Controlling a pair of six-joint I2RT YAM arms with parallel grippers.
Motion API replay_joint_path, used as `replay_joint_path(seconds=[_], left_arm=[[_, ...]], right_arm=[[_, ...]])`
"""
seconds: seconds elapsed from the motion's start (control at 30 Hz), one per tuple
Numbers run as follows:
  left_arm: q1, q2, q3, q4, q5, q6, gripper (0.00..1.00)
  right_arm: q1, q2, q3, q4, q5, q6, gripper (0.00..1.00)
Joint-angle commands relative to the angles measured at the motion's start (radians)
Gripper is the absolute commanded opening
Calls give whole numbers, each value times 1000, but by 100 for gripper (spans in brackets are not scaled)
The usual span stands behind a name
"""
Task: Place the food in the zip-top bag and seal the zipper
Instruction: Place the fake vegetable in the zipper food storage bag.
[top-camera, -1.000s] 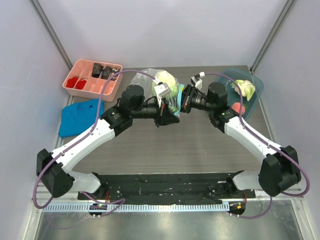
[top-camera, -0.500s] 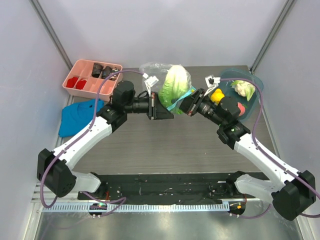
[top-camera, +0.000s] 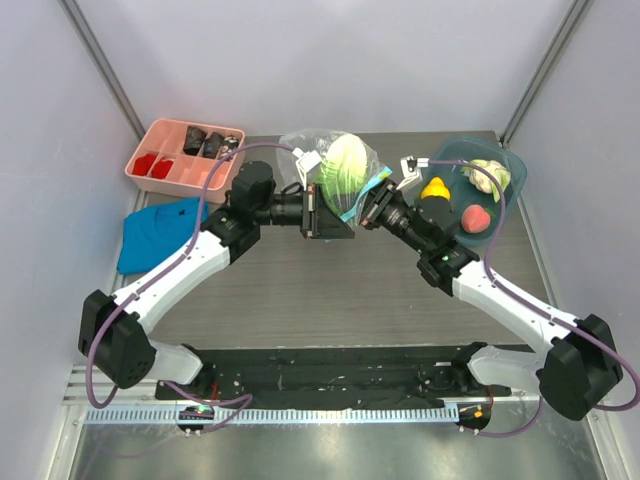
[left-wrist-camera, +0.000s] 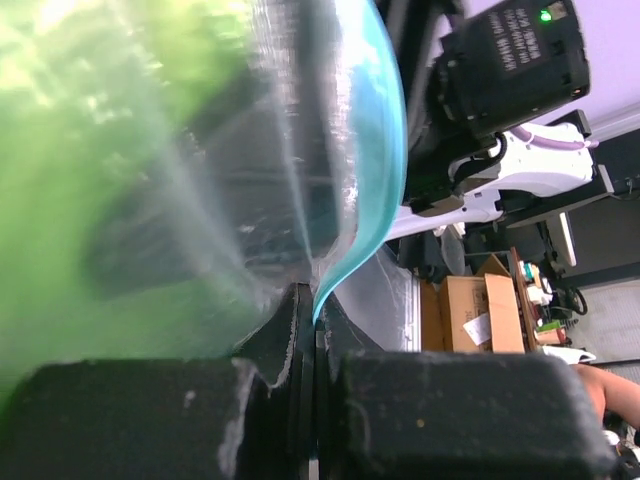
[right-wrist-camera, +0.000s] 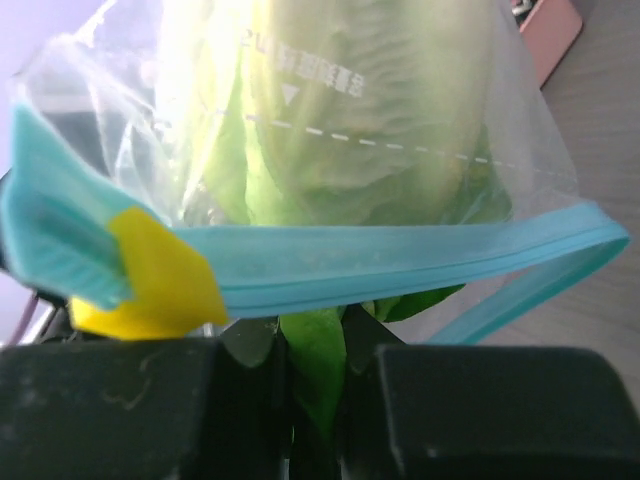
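Left gripper (left-wrist-camera: 312, 300): jaws fully closed, pinching the zipper (left-wrist-camera: 385, 150) where the light-blue strip curves down to the fingertips. Right gripper (right-wrist-camera: 315, 352): jaws nearly closed on a dark green leaf of the cabbage (right-wrist-camera: 380, 120) hanging out below the strip; a yellow tab (right-wrist-camera: 150, 285) sits on the strip at 9 o'clock of these fingers. The grippers face each other, near but apart, at the mouth edge of the zip-top bag (top-camera: 300, 140), at 12 o'clock on the table (top-camera: 330, 290), with the cabbage inside. The mouth is unsealed, its two strips parted. The bag's far side lies close to the table's back edge. Teal bowl (top-camera: 515, 165), 2 o'clock, holds a yellow fruit (top-camera: 434, 188) and a red fruit (top-camera: 475, 217); its rim is just beside the right wrist. Pink tray (top-camera: 140, 160) at 10 o'clock; blue cloth (top-camera: 160, 230) at 9 o'clock, just beside the left forearm. Bare tabletop shows at 6 o'clock between the forearms.
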Motion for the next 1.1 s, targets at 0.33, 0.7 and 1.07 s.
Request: replay_joint_path(seconds=[0.33,0.7,1.07], left_arm=[[-110,-26,44,95,37,-101,0],[-64,-12,21,189,24,-242,0],[34,54,-10,79,-104,-288,0]], right_arm=[[13,61,184,-55,157,191,1],[36,-63,72,-144,29,-312,56],[35,-187,144,-639,-170,-579,80]])
